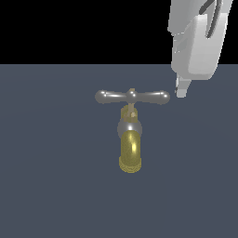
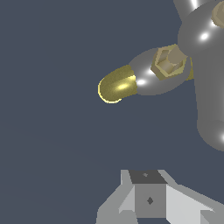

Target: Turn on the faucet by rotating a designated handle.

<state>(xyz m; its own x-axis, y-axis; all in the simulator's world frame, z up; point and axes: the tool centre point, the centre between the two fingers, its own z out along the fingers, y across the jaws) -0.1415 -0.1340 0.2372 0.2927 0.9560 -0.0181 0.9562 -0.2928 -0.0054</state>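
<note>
Gripper (image 1: 181, 91) is hovering beside the handle (image 1: 132, 96).
Grip state unclear; push squarely against the bulbous end, avoiding the faucet (image 1: 130, 139) spout.

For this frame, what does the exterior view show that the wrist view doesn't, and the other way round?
Only the exterior view shows the whole handle end to end, the spout's ribbed tip, and the arm above the hand, which sits just off the handle's end on the exterior view's right. Only the wrist view shows the gold hex nut close up. Both show the faucet, its gold spout and the dark floor.
</note>
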